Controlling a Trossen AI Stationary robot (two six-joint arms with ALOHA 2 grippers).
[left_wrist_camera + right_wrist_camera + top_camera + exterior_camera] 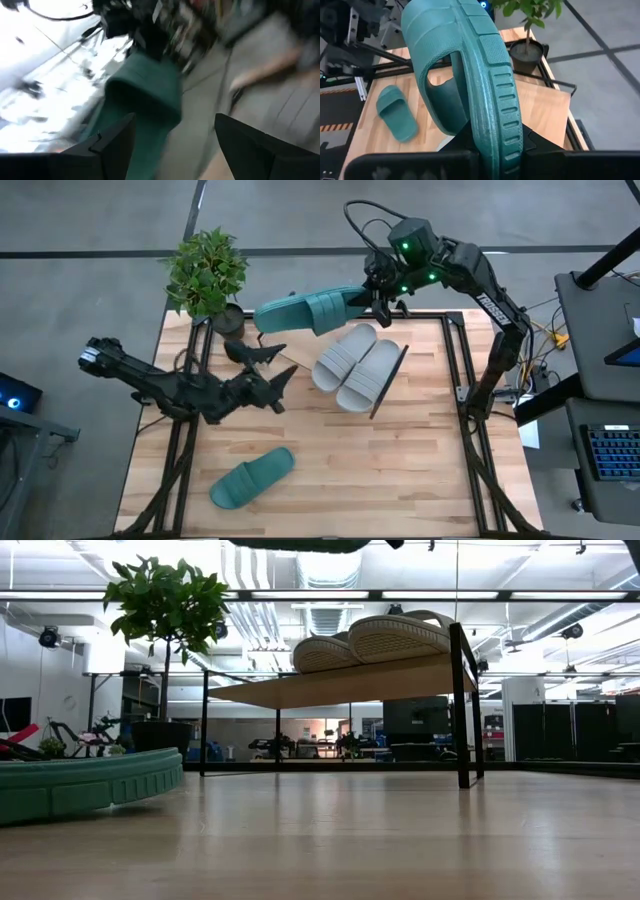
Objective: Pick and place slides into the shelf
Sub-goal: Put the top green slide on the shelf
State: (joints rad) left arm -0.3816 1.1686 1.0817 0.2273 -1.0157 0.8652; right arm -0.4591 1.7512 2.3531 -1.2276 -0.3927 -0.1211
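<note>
Grey floor point(300, 220), potted plant point(207, 272), ceiling lights point(60, 595)

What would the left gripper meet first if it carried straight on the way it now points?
Probably the teal slide held up by the right gripper: the left gripper, open, has it dead ahead in its wrist view. From above, the shelf lies that way too, so height decides; depth is unclear.

Two grey slides point(355, 365) lie side by side on the slanted shelf point(300, 358). One teal slide point(310, 310) hangs in the air above the shelf's far edge. The other teal slide point(250, 477) lies flat on the bench, near its front.
</note>
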